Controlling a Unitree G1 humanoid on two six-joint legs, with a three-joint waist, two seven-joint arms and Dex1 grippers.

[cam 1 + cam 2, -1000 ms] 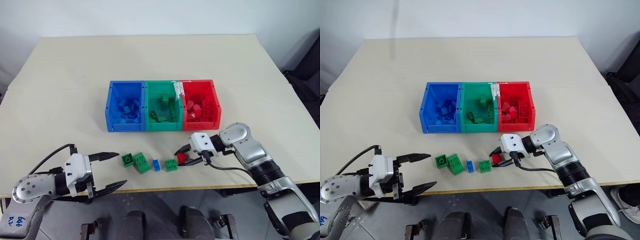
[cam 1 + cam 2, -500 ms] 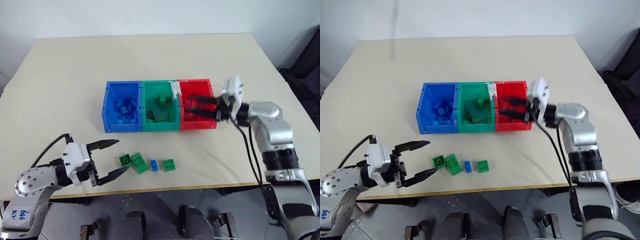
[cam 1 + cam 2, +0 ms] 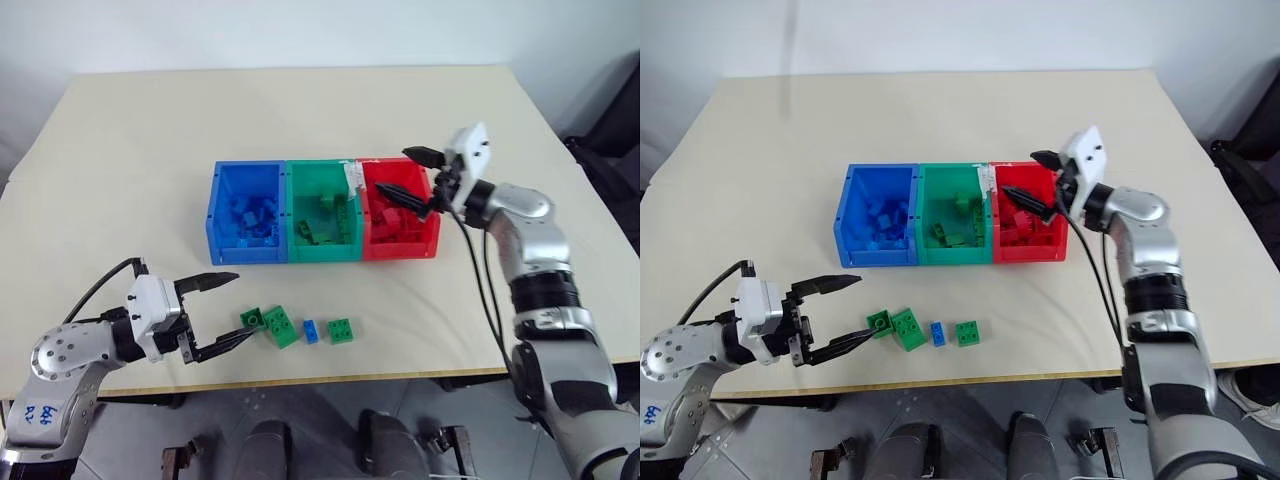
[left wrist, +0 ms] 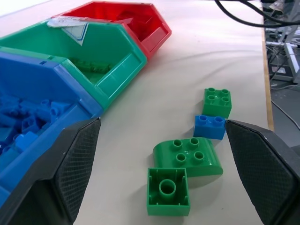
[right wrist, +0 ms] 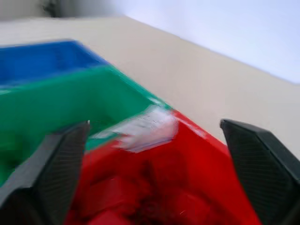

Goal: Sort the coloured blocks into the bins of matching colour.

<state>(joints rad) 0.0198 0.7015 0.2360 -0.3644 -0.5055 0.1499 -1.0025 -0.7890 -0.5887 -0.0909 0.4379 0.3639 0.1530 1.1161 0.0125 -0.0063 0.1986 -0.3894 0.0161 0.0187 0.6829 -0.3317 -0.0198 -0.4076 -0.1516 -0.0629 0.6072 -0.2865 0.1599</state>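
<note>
The right gripper [image 3: 408,171] hangs spread and empty over the red bin [image 3: 432,228], while the left gripper [image 3: 232,309] gapes beside four loose blocks [image 3: 297,327] on the desk [image 3: 150,140].

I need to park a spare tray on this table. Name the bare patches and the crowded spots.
Bare: the wide stretch of table behind the bins, and the table's parts left of the blue bin and right of the red one. Crowded: the front edge, where four loose blocks lie beside the left gripper, and over the red bin, where the right gripper hangs.
</note>
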